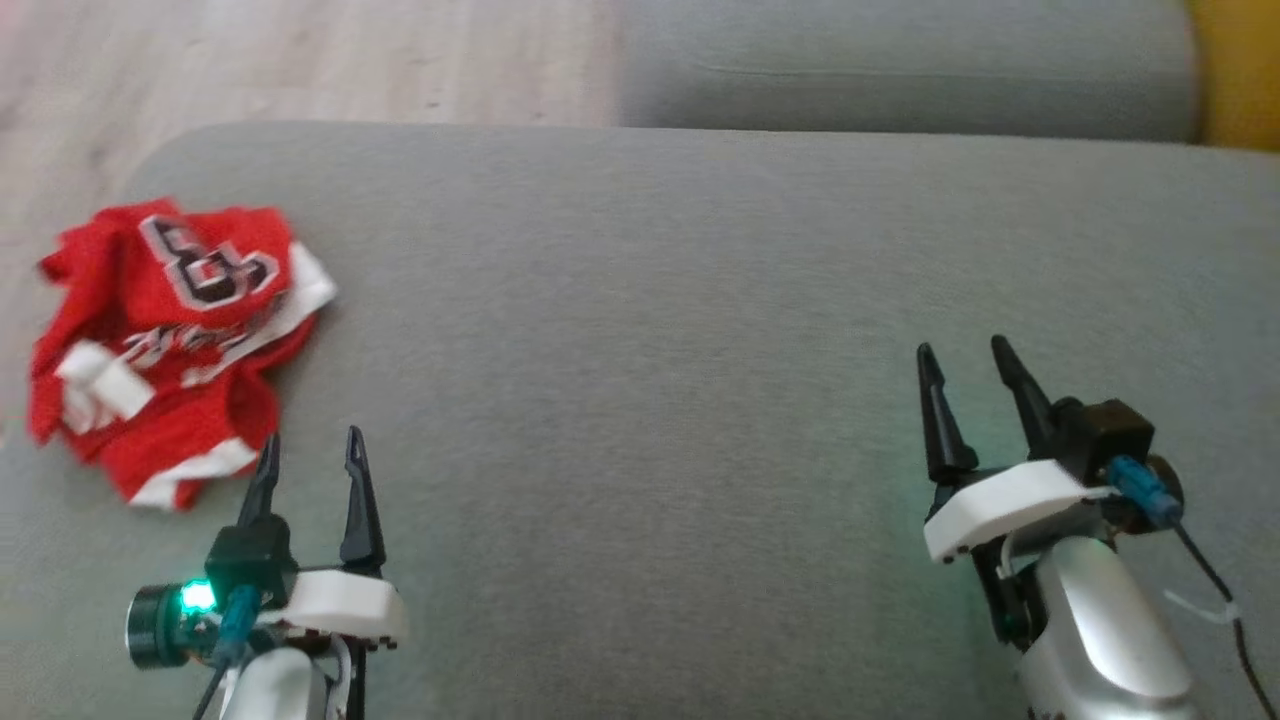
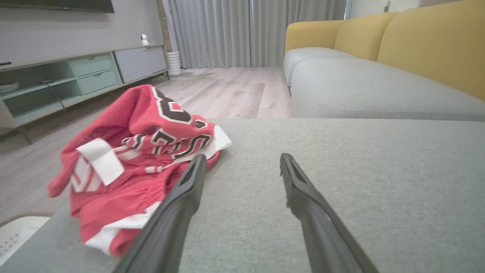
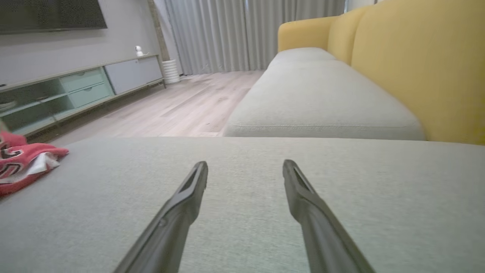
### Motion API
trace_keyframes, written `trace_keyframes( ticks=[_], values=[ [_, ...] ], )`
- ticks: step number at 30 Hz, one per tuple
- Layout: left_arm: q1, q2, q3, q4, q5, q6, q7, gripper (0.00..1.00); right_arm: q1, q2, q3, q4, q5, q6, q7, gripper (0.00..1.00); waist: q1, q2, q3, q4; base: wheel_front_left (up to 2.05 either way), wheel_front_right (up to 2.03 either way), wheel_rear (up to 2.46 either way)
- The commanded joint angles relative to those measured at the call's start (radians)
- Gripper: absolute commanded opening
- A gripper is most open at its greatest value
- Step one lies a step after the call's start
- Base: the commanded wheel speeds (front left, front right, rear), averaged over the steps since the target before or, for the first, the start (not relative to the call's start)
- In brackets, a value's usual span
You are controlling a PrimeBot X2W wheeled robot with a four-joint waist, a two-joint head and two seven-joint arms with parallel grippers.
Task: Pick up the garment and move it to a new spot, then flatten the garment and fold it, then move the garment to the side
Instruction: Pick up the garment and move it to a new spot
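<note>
Jersey [image 1: 170, 340] is lying just ahead-left of our left gripper [image 1: 311, 440], right gripper [image 1: 962, 348] well apart; we are holding both jaws wide, empty.

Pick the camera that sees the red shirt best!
Left wrist view: the red shirt sits close and big, number clear. Head view shows it whole but smaller, blurrier; right wrist view catches one edge.
</note>
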Motion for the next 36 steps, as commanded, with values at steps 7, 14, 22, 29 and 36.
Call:
trace_keyframes(
  ticks=[7, 14, 22, 29, 36],
  values=[
    [-0.003, 0.007, 0.054, -0.037, 0.010, -0.006, -0.010, 1.00, -0.013, -0.001, 0.078, -0.027, 0.041, -0.001, -0.011, 1.00, 0.0000, 0.0000, -0.003, 0.202, 0.00, 0.00, 0.00],
    [0.010, 0.005, 0.074, -0.041, 0.009, -0.009, -0.010, 1.00, -0.011, -0.001, 0.089, -0.023, 0.047, -0.001, -0.011, 1.00, 0.0000, 0.0000, 0.011, 0.264, 0.00, 0.00, 0.00],
    [-0.032, 0.006, 0.070, -0.074, 0.017, -0.042, -0.010, 1.00, -0.021, -0.001, 0.089, -0.023, 0.043, -0.001, -0.011, 1.00, 0.0000, 0.0000, 0.048, 0.290, 0.00, 0.00, 0.00],
    [-0.182, 0.058, 0.098, -0.048, 0.018, -0.064, -0.010, 1.00, -0.046, -0.001, 0.098, -0.027, 0.039, -0.001, -0.011, 1.00, 0.0000, 0.0000, 0.107, 0.257, 0.00, 0.00, 0.00],
    [-0.376, 0.152, 0.116, 0.096, 0.019, -0.090, -0.010, 1.00, -0.095, -0.005, 0.111, -0.042, 0.003, -0.001, -0.011, 1.00, 0.0000, 0.0000, 0.194, 0.179, 0.00, 0.00, 0.00]
  ],
)
